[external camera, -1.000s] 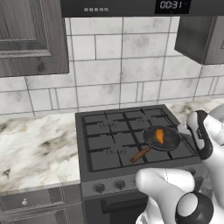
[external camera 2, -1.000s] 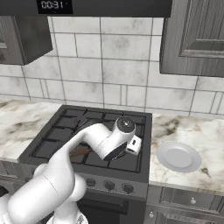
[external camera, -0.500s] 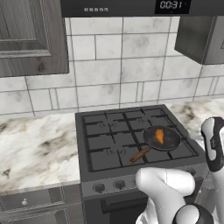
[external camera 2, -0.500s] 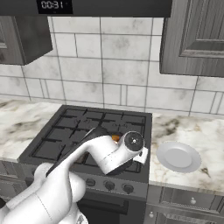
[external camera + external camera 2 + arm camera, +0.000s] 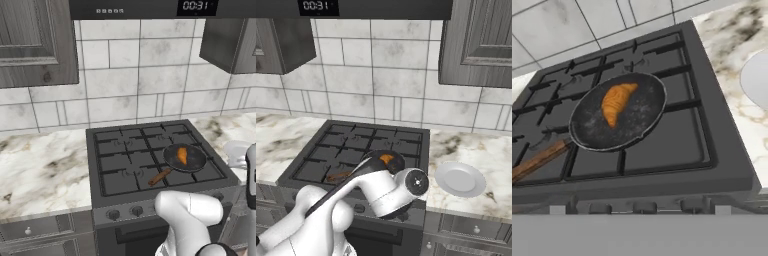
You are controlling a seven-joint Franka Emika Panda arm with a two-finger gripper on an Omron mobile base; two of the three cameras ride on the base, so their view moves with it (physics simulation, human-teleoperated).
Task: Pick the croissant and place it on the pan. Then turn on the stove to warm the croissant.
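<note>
at the front right corner of the stove, above its edge, the gripper hangs at the end of the bent white arm. its tips are tucked under the wrist in the right base view; jaws stand apart, nothing between them, nothing held.

hand view looks down and across the cooktop:
- nearest: front row of round knobs, grey, along the lower edge of the range.
- next: black grates, then the pan, round, shallow, black, seated on the front right burner.
- pan handle, reddish-brown wood, runs off toward the front left, resting over the grate.
- croissant lies inside the pan, flat on its floor, orange-brown, curved, nearer the far rim than the handle side. not touching the gripper; well apart from it.

left base view agrees: croissant in the pan, on the right half of the stove.

further out:
- white plate on the marble counter, just right of the stove, bare.
- more marble counter left of the stove.
- grey-white tiled wall behind.
- dark wood cabinets up left and up right.
- dark panel overhead with a lit clock display.
</note>
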